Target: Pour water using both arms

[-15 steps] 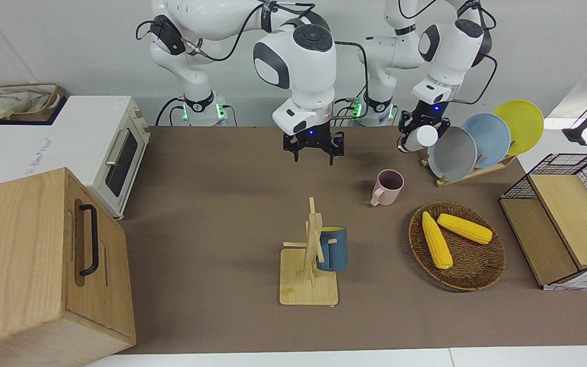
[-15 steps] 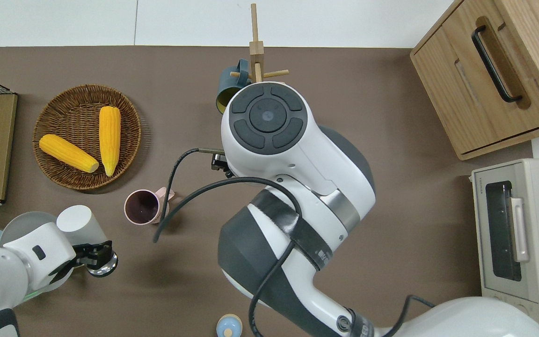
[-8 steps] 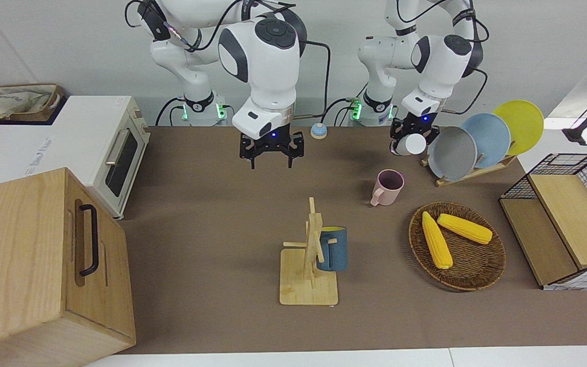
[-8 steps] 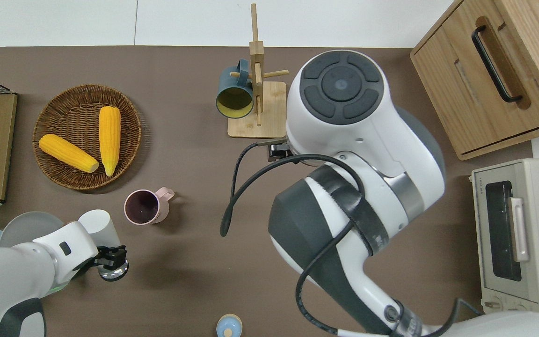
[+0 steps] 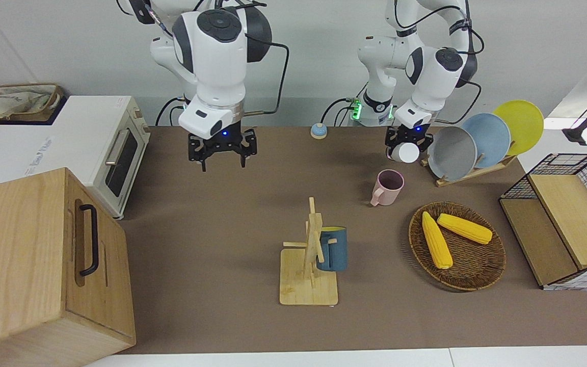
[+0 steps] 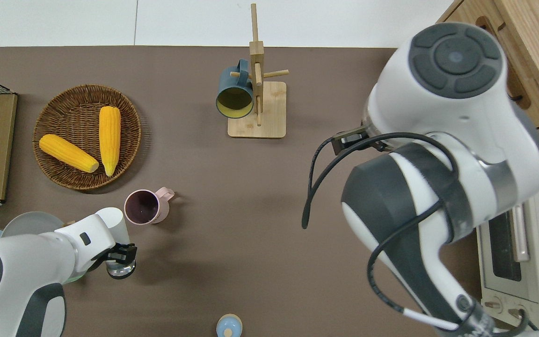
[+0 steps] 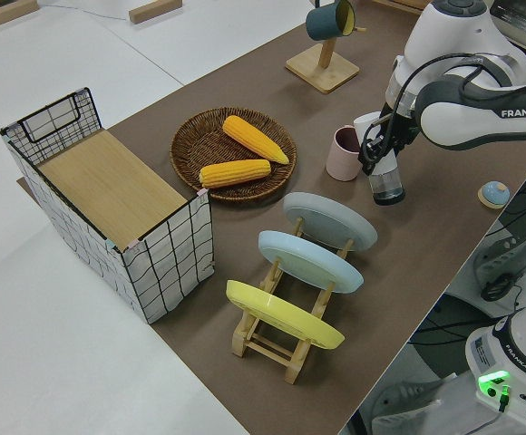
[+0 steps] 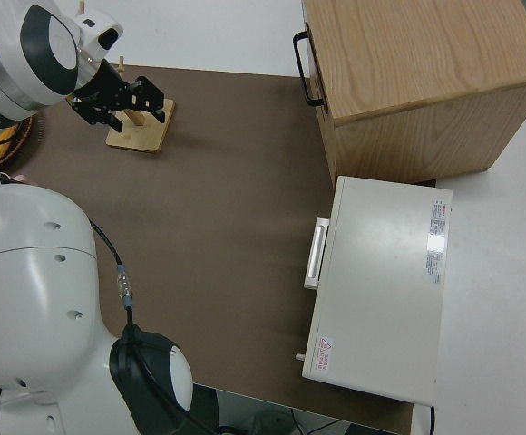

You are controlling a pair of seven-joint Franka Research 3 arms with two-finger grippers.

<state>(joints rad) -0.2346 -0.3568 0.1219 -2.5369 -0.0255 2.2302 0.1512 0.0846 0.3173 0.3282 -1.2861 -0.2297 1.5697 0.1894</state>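
Since the earlier frames your right arm swung away from the wooden mug tree [image 5: 310, 255] toward the toaster oven's [image 5: 110, 148] end of the table [image 5: 222, 204], and your left gripper [image 5: 405, 145] sank a little with its load.

You had the right gripper [image 5: 220, 151] hanging in the air over bare table, its jaws spread wide with nothing between them. In the overhead view its wrist hid the gripper itself.

Your left gripper had its jaws closed on a clear glass bottle [image 7: 389, 181] with a white top; the side view showed it upright, dark liquid in its lower part, hanging just above the table. You held it beside the pink mug [image 6: 144, 206], on the side nearer the robots, the two apart.

You could see the pink mug standing upright on the table, its handle turned toward the right arm's end. Farther from the robots a wicker basket [image 6: 54, 168] held two yellow corn cobs [image 6: 109, 138] lying side by side. A blue mug [image 5: 333, 248] hung on the wooden mug tree near the table's edge farthest from the robots. A plate rack [image 7: 272, 340] with a grey, a blue and a yellow plate stood at the left arm's end, close to the bottle. A small blue bell-like object [image 6: 228, 326] sat near the robots' bases, and a wooden cabinet [image 5: 33, 265] stood by the toaster oven
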